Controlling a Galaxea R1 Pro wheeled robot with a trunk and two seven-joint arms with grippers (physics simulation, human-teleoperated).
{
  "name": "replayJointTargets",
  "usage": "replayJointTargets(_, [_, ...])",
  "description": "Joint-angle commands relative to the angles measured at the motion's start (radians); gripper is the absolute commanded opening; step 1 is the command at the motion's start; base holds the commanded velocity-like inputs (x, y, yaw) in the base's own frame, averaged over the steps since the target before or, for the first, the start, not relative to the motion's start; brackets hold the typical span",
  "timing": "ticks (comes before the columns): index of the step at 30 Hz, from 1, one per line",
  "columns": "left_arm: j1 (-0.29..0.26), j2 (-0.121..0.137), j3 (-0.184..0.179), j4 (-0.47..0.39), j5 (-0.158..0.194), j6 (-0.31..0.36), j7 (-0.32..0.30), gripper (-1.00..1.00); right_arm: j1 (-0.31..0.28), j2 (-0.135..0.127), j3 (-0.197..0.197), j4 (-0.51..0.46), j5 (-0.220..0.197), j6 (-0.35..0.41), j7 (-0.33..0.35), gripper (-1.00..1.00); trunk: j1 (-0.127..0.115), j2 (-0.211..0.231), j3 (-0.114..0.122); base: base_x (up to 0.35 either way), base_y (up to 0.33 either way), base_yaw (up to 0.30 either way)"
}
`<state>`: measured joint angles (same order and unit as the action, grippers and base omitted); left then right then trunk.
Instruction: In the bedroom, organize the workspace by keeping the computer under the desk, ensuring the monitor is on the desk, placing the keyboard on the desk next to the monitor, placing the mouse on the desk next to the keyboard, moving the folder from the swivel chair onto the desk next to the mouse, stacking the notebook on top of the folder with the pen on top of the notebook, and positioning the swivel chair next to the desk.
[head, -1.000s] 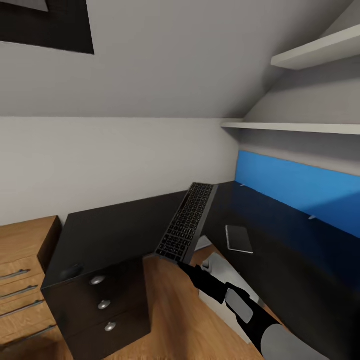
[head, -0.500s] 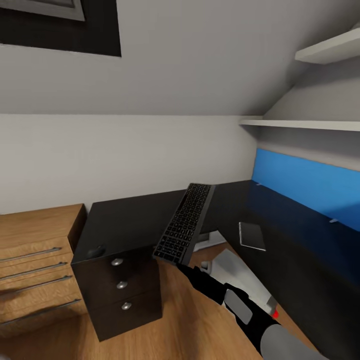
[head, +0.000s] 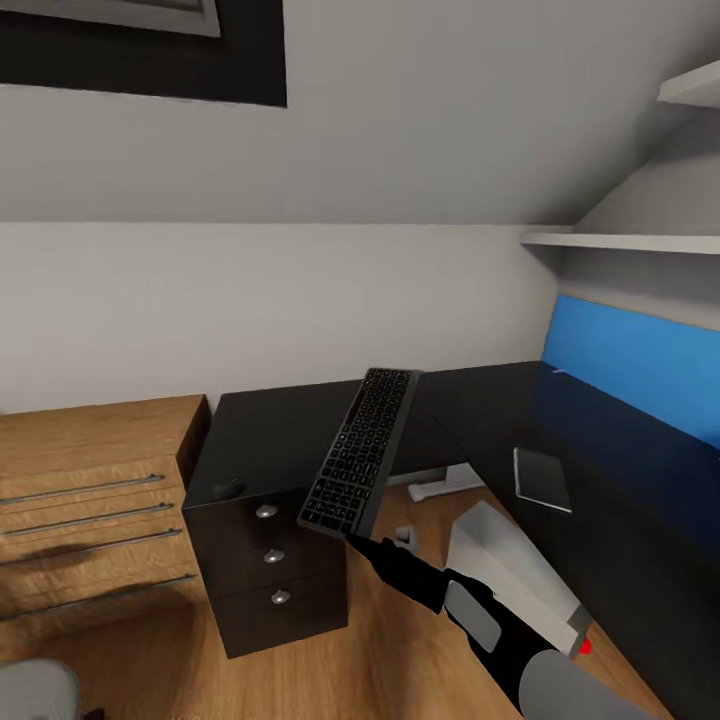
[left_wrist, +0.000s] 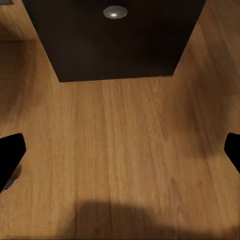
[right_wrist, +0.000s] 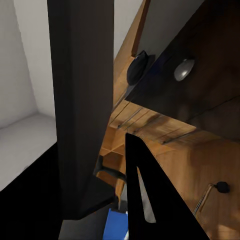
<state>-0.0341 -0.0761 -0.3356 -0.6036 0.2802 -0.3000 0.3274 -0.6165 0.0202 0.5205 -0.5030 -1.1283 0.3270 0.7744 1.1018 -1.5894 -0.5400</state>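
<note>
The whole head view has slid sideways over the last second: the dresser (head: 95, 500) now fills more of the left, the blue wall panel (head: 640, 365) has shrunk toward the right, and the grey tower of the computer (head: 520, 575) shows on the floor by the desk (head: 270, 435). That is the robot turning, not the things moving. The right gripper (head: 355, 543) stays clamped on the near end of the keyboard (head: 360, 450), held tilted in the air above the desk's corner. The mouse (head: 228, 490) sits on the desk above the drawers, the notebook (head: 542, 478) on the far wing. The left gripper (left_wrist: 120, 155) hangs spread and empty over the floor. The keyboard is still being carried as the robot turns
</note>
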Motion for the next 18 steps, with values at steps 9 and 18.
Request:
replayJointTargets(9, [-0.001,0.001,-0.008,0.001,0.009,-0.005,0.007,1.0,0.0,0.001,0.007,0.0,-0.014,0.009,0.002,-1.0,0.0,-0.001,-0.011,0.0,0.0,0.205])
replayJointTargets(18, [-0.001,0.001,-0.008,0.001,0.01,-0.005,0.007,1.0,0.0,0.003,0.009,0.0,-0.014,0.01,0.001,-1.0,0.0,-0.001,-0.022,0.0,0.0,0.187])
